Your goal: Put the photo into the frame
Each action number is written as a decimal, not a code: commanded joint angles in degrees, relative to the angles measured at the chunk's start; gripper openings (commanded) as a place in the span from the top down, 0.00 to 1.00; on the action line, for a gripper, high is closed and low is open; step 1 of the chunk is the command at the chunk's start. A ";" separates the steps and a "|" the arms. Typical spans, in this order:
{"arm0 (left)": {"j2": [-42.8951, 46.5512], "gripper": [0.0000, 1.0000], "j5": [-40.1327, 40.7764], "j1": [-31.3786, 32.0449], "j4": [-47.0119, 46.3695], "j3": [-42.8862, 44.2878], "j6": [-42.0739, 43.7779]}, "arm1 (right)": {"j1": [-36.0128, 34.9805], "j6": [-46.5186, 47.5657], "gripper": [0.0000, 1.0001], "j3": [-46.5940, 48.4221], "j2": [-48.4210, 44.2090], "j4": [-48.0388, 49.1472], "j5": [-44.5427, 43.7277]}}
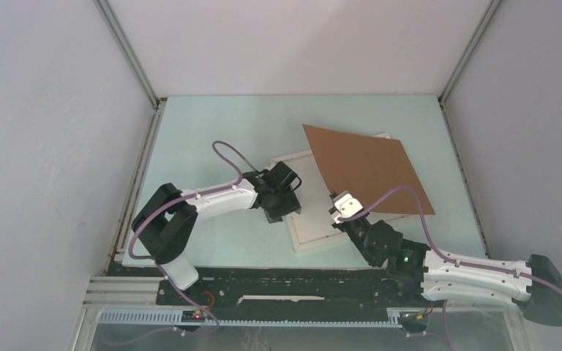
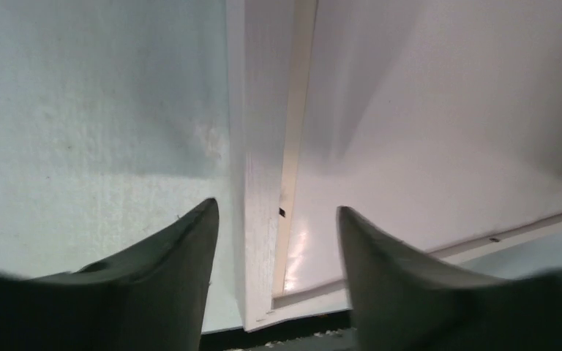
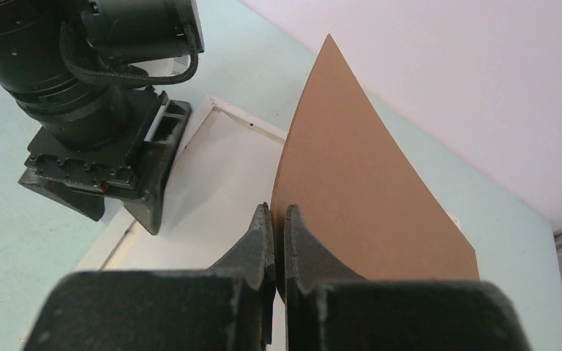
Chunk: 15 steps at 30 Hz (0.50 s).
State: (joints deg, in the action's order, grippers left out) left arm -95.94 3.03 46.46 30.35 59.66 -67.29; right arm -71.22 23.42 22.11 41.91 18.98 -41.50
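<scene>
The white frame lies flat on the worktop, the left fingers are spread wide on each side of its edge, and the right fingers pinch the brown board, which tilts up over the frame.

- Top cam: fixed, high up & behind the arms. Looks down & fwd. Far off, so it sees the whole table, both arms & the walls.
- Left wrist cam: sits on the left arm, looks down past the left gripper. Very near. Sees just one corner of the frame & a bit of table.
- Right wrist cam: on the right arm, low down. Looks along the right gripper twd the far wall. Near, so the brown board fills the middle.
- Shared: all 3 see the frame. Top & right wrist cams both see the brown board & the left gripper.
</scene>
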 commanded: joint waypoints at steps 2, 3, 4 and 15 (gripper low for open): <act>4.39 0.16 3.00 0.78 -4.36 -4.56 1.34 | 0.33 -10.29 1.00 0.13 -0.67 3.69 1.24; 5.08 0.13 3.22 0.74 -5.12 -5.23 1.47 | 0.32 -10.32 1.00 0.17 -0.70 3.69 1.24; 5.78 0.11 3.74 0.74 -5.27 -5.64 1.72 | 0.37 -10.41 1.00 0.11 -0.79 3.57 1.21; 1.58 0.41 5.28 2.08 -0.27 -2.06 0.17 | 0.33 -10.76 1.00 0.13 -1.96 2.56 1.41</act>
State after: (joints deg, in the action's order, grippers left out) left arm -91.77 5.93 47.77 27.09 54.24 -66.48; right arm -70.85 22.59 22.11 41.25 18.46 -41.47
